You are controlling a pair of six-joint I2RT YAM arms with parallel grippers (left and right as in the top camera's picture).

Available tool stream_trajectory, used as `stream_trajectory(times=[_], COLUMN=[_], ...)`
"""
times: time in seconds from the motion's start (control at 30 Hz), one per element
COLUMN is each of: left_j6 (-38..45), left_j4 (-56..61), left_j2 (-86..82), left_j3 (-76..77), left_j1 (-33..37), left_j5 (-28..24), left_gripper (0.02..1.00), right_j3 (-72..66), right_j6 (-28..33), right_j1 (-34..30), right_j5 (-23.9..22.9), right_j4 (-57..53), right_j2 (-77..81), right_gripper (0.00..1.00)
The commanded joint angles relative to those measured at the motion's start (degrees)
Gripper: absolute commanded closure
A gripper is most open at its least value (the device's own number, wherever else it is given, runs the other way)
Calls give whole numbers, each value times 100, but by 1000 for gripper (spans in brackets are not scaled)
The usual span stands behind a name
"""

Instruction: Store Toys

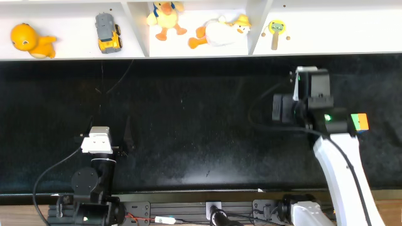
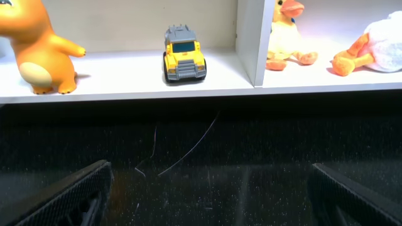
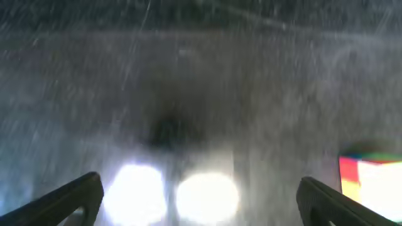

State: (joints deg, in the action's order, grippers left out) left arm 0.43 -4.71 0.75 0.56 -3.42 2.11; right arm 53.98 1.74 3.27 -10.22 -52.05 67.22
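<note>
**A:** Where's the toy that needs storing?

**B:** The cube (image 1: pixel 358 121) sits on the black table (image 1: pixel 188 125), at the right of the top view and about mid-height. It looks like the only toy not yet on the shelf (image 1: pixel 188 53).

**A:** And the arm nearest it?

**B:** The right gripper (image 3: pixel 200 201) hangs over the table, up and left of the cube in the top view. Its jaws are spread wide with nothing in them. In its own camera the cube lies outside the gap, beside one finger.

**A:** So which step is this?

**B:** I'd call it the approach, before any grasp. The next move calls for shifting sideways until the cube is between the jaws, then lowering and closing. After that it goes to the shelf along the top edge. The upper right bay, with just a rattle (image 1: pixel 276 30), seems to have room.

**A:** The other bays?

**B:** An orange figure (image 1: pixel 30 39) and a truck (image 1: pixel 108 32) are at upper left. A yellow duck (image 1: pixel 166 17) and a white duck (image 1: pixel 220 31) are in the middle.

**A:** The left arm?

**B:** The left gripper (image 2: pixel 210 194) is at lower left in the top view. It faces the shelf, jaws wide open and empty.

**A:** Anything hard to make out?

**B:** The cube is in view from above, but the wrist frame's edge cuts it off. Bright glare patches sit on the table under the right gripper, so I can't judge its height. The top of the shelf is cropped.
</note>
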Motion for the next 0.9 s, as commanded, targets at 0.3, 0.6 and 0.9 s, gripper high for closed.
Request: stream_trajectory(times=[0.3,0.6,0.9], left_j6=[105,105,105], left_j4=[-9,-9,-9], left_j2=[-57,-57,-57], left_j3=[-9,-9,-9], left_j1=[-46,-46,-46], left_j5=[-55,-55,-55], left_gripper=[20,20,20], right_j3=[-98,-223,-693], right_j6=[-7,929,3541], right_j1=[2,-450,-3659], right_j5=[170,284,1740], right_j4=[-42,28,1182], right_j2=[-374,-337,-136], right_gripper=[3,3,3])
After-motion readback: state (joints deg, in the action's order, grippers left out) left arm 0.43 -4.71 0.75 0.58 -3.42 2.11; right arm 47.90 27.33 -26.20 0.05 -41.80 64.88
